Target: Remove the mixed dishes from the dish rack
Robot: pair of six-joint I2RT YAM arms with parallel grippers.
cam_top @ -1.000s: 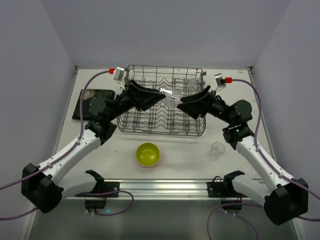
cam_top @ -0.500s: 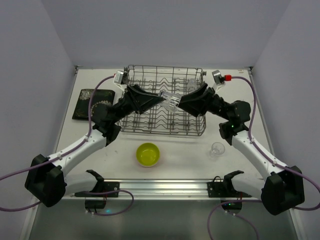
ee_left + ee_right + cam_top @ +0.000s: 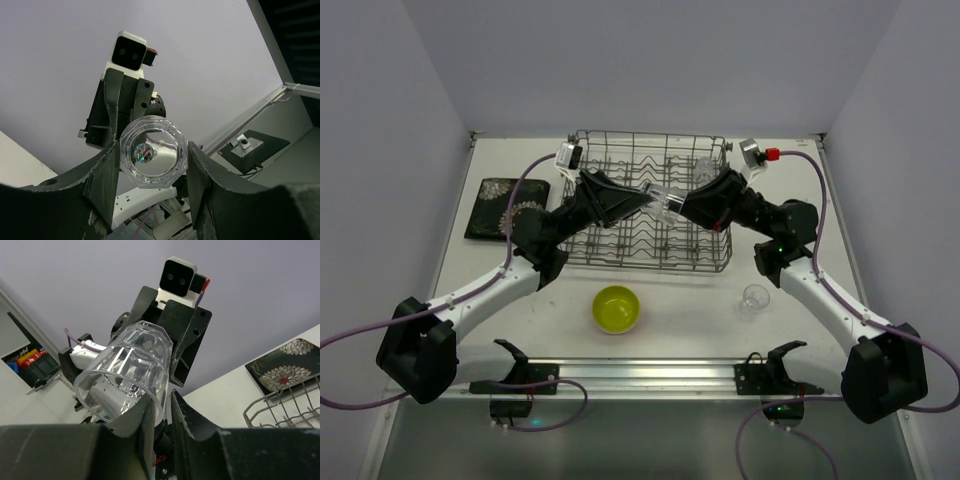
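A clear glass (image 3: 665, 200) hangs on its side above the grey wire dish rack (image 3: 650, 263), between both grippers. My left gripper (image 3: 646, 194) is shut on its thick base (image 3: 153, 157), one finger (image 3: 102, 185) on each side. My right gripper (image 3: 683, 208) is shut on the glass's rim wall (image 3: 125, 375), one finger inside the mouth and one outside. Another clear glass (image 3: 704, 168) lies in the rack's far right part. A yellow-green bowl (image 3: 616, 308) and a second glass (image 3: 754, 298) stand on the table in front of the rack.
A square black plate with white-red flowers (image 3: 505, 207) lies left of the rack, also seen as the plate (image 3: 287, 367) beside the rack corner (image 3: 285, 407). White walls close in the table at the back and sides.
My right gripper has shut on the glass's rim while the left kept its hold on the base. Both arms have shifted slightly over the rack.
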